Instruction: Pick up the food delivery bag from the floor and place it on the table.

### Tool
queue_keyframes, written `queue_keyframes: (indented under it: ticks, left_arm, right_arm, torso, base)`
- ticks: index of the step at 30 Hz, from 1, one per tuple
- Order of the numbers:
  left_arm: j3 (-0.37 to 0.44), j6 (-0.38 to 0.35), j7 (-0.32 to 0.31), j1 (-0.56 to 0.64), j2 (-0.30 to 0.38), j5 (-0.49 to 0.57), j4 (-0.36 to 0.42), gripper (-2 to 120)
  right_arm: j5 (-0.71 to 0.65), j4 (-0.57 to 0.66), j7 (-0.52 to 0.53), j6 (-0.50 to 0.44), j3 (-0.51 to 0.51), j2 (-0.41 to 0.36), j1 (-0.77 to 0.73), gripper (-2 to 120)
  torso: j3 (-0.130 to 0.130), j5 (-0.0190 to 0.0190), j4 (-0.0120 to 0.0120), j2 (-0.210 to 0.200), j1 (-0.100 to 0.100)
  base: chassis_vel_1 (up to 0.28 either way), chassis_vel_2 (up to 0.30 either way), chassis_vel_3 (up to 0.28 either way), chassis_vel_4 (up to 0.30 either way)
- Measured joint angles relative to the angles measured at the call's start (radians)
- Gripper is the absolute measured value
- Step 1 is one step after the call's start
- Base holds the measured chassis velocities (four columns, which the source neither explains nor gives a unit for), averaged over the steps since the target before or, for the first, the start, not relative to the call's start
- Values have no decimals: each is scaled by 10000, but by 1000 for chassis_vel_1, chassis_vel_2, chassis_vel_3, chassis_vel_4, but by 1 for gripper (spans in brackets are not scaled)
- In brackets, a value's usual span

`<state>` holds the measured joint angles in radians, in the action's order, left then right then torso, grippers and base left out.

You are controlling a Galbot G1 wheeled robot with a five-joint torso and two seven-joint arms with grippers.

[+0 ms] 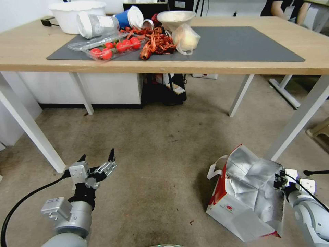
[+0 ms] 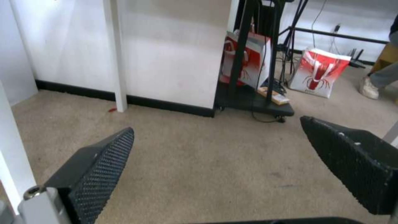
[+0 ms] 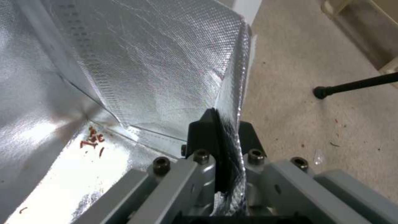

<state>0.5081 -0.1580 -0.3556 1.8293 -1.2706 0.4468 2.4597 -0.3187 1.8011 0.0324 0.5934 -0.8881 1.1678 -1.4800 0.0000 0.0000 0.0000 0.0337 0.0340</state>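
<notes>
Head view puts the food delivery bag (image 1: 245,199) on the floor (image 1: 157,164), in front of the table (image 1: 240,65) and just beside its white front leg on the robot's right. The bag leans toward the left, its mouth gaping so the crumpled silver foil lining faces up, with a red side panel and a white handle on its left edge and a small round red logo on the white face below.

The right gripper (image 1: 280,181) sits at the bag's right rim. In the right wrist view its black fingers (image 3: 207,137) are pinched together on a fold of the foil-lined wall (image 3: 232,93), one on each side of the sheet, so it is clamped on the food delivery bag. A few red scraps lie on the foil at the bag's bottom.

The left gripper (image 1: 99,161) hangs low over the bare floor, well apart from the bag on the robot's left. Its textured black fingers (image 2: 104,174) stand spread wide with nothing between them.

On the tabletop a dark grey mat (image 1: 240,44) carries a clear tray of tomatoes (image 1: 114,48), a heap of red crayfish shells (image 1: 156,43) and a small clear plastic bag (image 1: 186,39) toward its front left part; a white bowl (image 1: 73,13) stands on the wood behind.
</notes>
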Motion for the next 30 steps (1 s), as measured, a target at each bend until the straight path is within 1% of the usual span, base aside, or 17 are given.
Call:
queue_keyframes:
  ticks: [7,10,11,16,18,19,20,21,22,23,25,26,27,28,30]
  left_arm:
    - [18,57,0,116,-23,-73,68,100]
    - [24,79,0,162,-32,-84,71,100]
    - [23,90,1,187,-41,-97,83,100]
    - [19,96,3,213,-71,-131,133,100]
    - [16,114,4,221,-82,-149,150,100]
    - [15,135,4,247,-86,-165,157,100]
    - [15,135,4,247,-86,-165,157,100]
    - [14,140,4,259,-87,-172,163,100]
    - [15,145,4,275,-91,-181,187,100]
    - [15,145,4,275,-91,-181,187,100]
    - [24,150,4,284,-98,-191,207,100]
    - [29,163,4,289,-100,-191,212,100]
    - [29,163,4,289,-100,-191,212,100]
    - [37,180,4,291,-100,-191,213,100]
    - [50,203,2,301,-109,-191,213,100]
  right_arm:
    - [-2,73,-3,-16,-26,47,-80,0]
    - [22,103,-43,-242,5,57,-138,0]
    - [10,144,-181,-463,17,37,-186,0]
    - [-314,520,-587,-781,21,-46,-328,0]
    - [-536,854,-883,-976,52,-96,-421,0]
    - [-585,1153,-1387,-1294,93,-166,-516,0]
    - [-585,1153,-1387,-1294,93,-166,-516,0]
    - [-580,1281,-1694,-1519,117,-216,-560,0]
    - [-508,1408,-2213,-1923,138,-305,-623,0]
    - [-508,1408,-2213,-1923,138,-305,-623,0]
    - [-275,1502,-3203,-2910,142,-517,-724,0]
    - [-381,1502,-3755,-3592,144,-655,-781,0]
    - [-381,1502,-3755,-3592,144,-655,-781,0]
    - [-587,1444,-4583,-4410,145,-800,-795,0]
    - [-844,1366,-5794,-5577,112,-1014,-743,0]
  torso:
    - [0,0,0,0,0]
    - [0,0,0,0,0]
    - [0,1,-1,0,0]
    - [0,0,0,0,0]
    - [0,-1,0,0,0]
    - [0,-1,0,0,0]
    - [0,-1,0,0,0]
    - [0,-1,0,0,0]
    - [0,-1,1,0,0]
    - [0,-1,1,0,0]
    - [0,-1,0,0,0]
    - [0,-1,0,0,0]
    - [0,-1,0,0,0]
    - [0,0,-1,0,0]
    - [0,0,0,0,0]
  base:
    - [0,0,0,0]
    - [0,0,0,0]
    - [0,0,0,0]
    - [0,0,0,0]
    - [0,0,0,0]
    - [0,0,0,0]
    - [0,0,0,0]
    - [0,0,0,0]
    - [0,0,0,0]
    - [0,0,0,0]
    - [0,0,0,0]
    - [0,0,0,0]
    - [0,0,0,0]
    - [0,0,0,0]
    - [0,0,0,0]
